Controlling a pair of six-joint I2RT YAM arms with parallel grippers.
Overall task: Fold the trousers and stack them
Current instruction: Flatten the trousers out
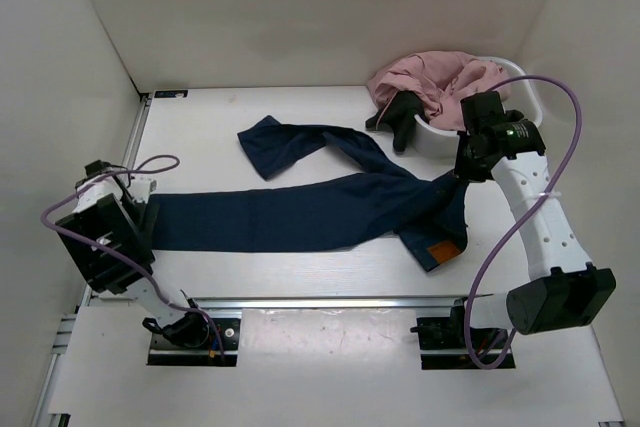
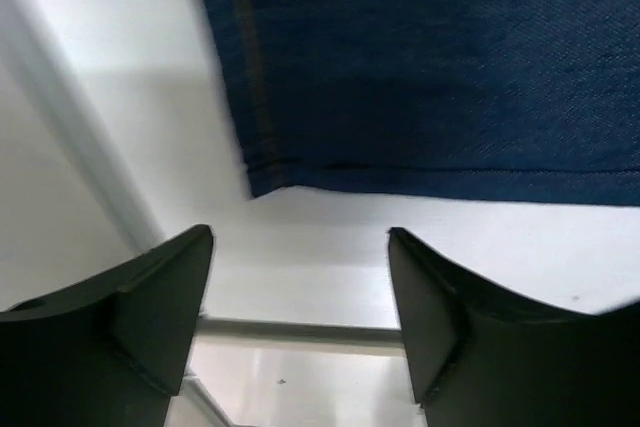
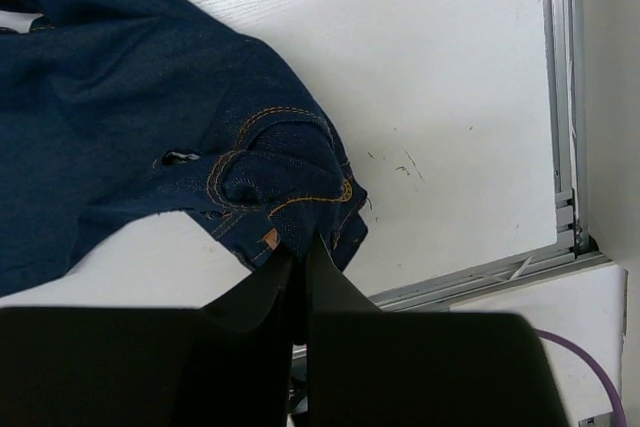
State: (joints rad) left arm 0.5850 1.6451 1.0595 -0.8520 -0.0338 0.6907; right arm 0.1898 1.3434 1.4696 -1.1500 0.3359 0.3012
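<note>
The dark navy trousers (image 1: 300,212) lie spread over the white table. One leg runs straight to the left, the other bends up toward the back (image 1: 270,142). The waist with its tan patch (image 1: 445,250) sits at the right. My left gripper (image 1: 143,209) hovers at the straight leg's hem, open. In the left wrist view the trousers' hem (image 2: 430,57) lies just beyond the left gripper (image 2: 300,247), and nothing is between its fingers. My right gripper (image 1: 462,175) is shut on the waist, pinching a bunched fold of the trousers (image 3: 280,182) with orange stitching at the right gripper's tips (image 3: 303,247).
A white basket (image 1: 440,139) at the back right holds a pink garment (image 1: 435,77), and a black garment (image 1: 400,117) hangs over its side. An aluminium rail (image 1: 330,300) runs along the near table edge. White walls close in the left, back and right.
</note>
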